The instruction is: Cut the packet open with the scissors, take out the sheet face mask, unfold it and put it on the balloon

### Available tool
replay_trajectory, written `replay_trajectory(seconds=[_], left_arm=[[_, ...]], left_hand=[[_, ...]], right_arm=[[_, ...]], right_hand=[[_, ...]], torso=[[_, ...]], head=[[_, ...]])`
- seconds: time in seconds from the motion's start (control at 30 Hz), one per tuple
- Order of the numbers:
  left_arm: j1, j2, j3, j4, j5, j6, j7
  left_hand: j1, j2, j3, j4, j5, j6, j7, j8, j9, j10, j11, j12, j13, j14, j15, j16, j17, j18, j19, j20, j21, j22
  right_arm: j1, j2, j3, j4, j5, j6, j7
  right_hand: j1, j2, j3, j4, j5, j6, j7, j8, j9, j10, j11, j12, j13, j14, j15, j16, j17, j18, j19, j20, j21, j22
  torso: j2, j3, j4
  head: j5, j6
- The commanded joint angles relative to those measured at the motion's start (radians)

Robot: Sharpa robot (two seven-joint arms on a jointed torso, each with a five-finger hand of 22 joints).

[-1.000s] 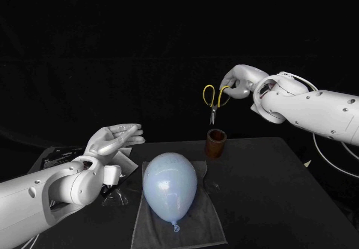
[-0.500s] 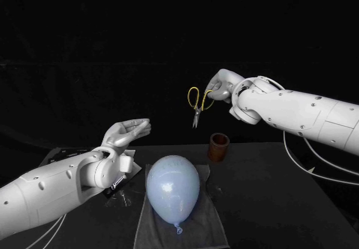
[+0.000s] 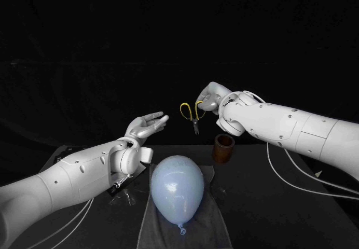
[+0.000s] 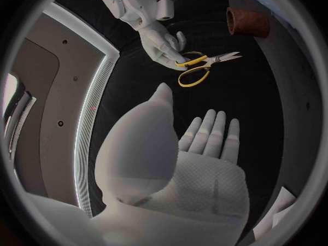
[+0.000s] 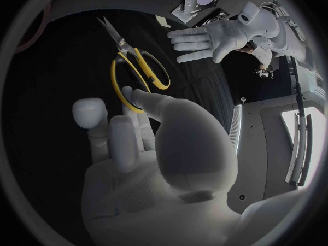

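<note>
Yellow-handled scissors (image 3: 191,111) hang blades down from the right hand (image 3: 211,97), which grips one handle loop above the table's (image 3: 284,207) back edge. Near them the left hand (image 3: 147,124) is held up, fingers spread and empty. A pale blue balloon (image 3: 176,182) lies mid-table toward the front edge, with a brown tube (image 3: 223,148) upright behind it.

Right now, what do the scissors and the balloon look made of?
Scissors: pale, glinting blades suggest steel; the yellow loop handles look like plastic or a coating, I cannot tell which. Balloon: pale blue, smooth, softly shiny skin with a knotted neck, likely latex rubber.
</note>
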Motion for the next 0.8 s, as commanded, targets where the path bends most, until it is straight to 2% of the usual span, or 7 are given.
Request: replay_trajectory(seconds=[0.03,0.23,0.37,0.43,0.57,0.8], left_arm=[[0.006,0.026,0.002,-0.029,-0.042,0.040,-0.076],[0.013,0.078,0.001,-0.088,-0.054,0.082,-0.121],[0.016,0.111,0.000,-0.124,-0.067,0.108,-0.144],[0.017,0.125,0.000,-0.140,-0.072,0.117,-0.151],[0.017,0.143,-0.001,-0.163,-0.078,0.128,-0.158],[0.018,0.164,-0.004,-0.192,-0.081,0.143,-0.169]], left_hand=[[0.003,0.009,-0.029,0.001,0.003,-0.008,0.131,-0.004,-0.001,-0.012,0.000,-0.005,0.000,-0.015,0.002,-0.004,-0.007,-0.006,-0.009,-0.002,-0.007,-0.001],[0.007,0.007,-0.056,0.002,0.003,-0.009,0.133,-0.004,0.000,-0.019,0.000,-0.004,0.000,-0.041,0.005,-0.007,-0.017,-0.001,-0.019,-0.003,-0.011,-0.002],[0.018,0.006,-0.067,0.002,0.002,-0.012,0.134,-0.004,0.000,-0.024,0.001,-0.004,0.000,-0.065,0.008,-0.009,-0.026,0.010,-0.029,-0.005,-0.016,-0.003],[0.028,0.014,-0.067,0.002,0.002,-0.014,0.133,-0.004,0.000,-0.030,0.000,-0.005,0.000,-0.075,0.008,-0.009,-0.030,0.017,-0.035,-0.004,-0.018,-0.003],[0.048,0.017,-0.070,0.000,0.002,-0.023,0.130,-0.006,-0.002,-0.042,-0.004,-0.006,-0.001,-0.095,0.005,-0.010,-0.037,0.025,-0.043,-0.003,-0.022,-0.003],[0.089,0.018,-0.074,-0.002,0.002,-0.033,0.123,-0.007,-0.002,-0.059,-0.013,-0.006,-0.001,-0.117,-0.005,-0.010,-0.046,0.037,-0.052,-0.003,-0.026,-0.003]], right_arm=[[-0.006,0.017,0.001,-0.011,0.026,-0.035,0.006],[-0.020,0.047,0.001,-0.031,0.030,-0.049,0.012],[-0.024,0.059,0.002,-0.034,0.046,-0.057,0.018],[-0.025,0.062,0.002,-0.030,0.056,-0.061,0.022],[-0.026,0.064,0.002,-0.017,0.076,-0.065,0.027],[-0.026,0.059,0.005,0.012,0.130,-0.084,0.044]], right_hand=[[0.007,-0.004,0.006,0.001,0.004,0.003,0.002,0.006,0.001,0.024,-0.017,0.006,0.001,0.023,-0.009,-0.004,0.000,0.018,0.000,-0.003,-0.004,-0.001],[0.007,-0.004,0.007,0.001,0.004,0.003,0.002,0.006,0.002,0.024,-0.017,0.006,0.001,0.023,-0.009,-0.004,-0.001,0.018,0.000,-0.003,-0.004,-0.002],[0.008,-0.004,0.008,0.000,0.004,0.003,0.002,0.006,0.002,0.025,-0.017,0.006,0.001,0.023,-0.009,-0.004,-0.001,0.018,0.000,-0.003,-0.004,-0.002],[0.008,-0.004,0.008,0.000,0.004,0.002,0.002,0.006,0.003,0.025,-0.017,0.006,0.001,0.023,-0.009,-0.004,-0.002,0.018,0.001,-0.003,-0.004,-0.001],[0.008,-0.004,0.009,0.000,0.004,0.002,0.002,0.007,0.003,0.025,-0.017,0.006,0.001,0.023,-0.009,-0.003,0.000,0.018,0.001,-0.003,-0.004,-0.001],[0.008,-0.004,0.010,-0.001,0.005,0.002,0.003,0.008,0.004,0.026,-0.017,0.006,0.001,0.023,-0.009,-0.004,-0.001,0.018,0.000,-0.003,-0.004,-0.002]], torso=[[0.005,0.0010,0.0000],[0.011,0.0012,0.0028],[0.014,0.0020,0.0019],[0.013,0.0018,0.0011],[0.013,0.0006,0.0010],[0.013,0.0010,0.0033]], head=[[0.010,0.006],[0.010,0.006],[0.013,0.005],[0.013,0.004],[0.011,0.002],[0.012,0.000]])
